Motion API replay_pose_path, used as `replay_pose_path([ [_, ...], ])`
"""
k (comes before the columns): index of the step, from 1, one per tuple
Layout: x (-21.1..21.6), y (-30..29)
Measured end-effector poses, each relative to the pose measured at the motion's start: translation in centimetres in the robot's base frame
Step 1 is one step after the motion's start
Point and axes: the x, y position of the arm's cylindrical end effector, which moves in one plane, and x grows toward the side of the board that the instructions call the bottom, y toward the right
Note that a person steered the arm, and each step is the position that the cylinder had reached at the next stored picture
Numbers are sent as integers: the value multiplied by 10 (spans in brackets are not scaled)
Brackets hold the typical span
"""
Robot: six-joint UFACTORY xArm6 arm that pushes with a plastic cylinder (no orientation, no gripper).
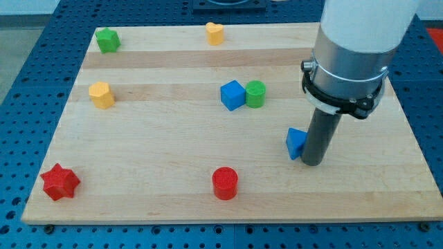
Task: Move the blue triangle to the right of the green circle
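Against my tip (311, 163), view's left: blue triangle (296, 142).

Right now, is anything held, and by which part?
Nothing is held. My tip only stands against the right side of the blue triangle, below and right of the green circle.

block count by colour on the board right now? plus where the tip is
Green: 2, star-like block, circle
Yellow: 2, heart, hexagon-like block
Blue: 2, cube, triangle
Red: 2, star, cylinder
Total: 8
My tip sits against the blue triangle's right side.
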Motion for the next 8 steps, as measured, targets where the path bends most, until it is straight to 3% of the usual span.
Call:
replay_pose_path([
  [2,-44,-17],
  [4,5,-36],
  [6,-52,-38],
  [8,-68,-25],
])
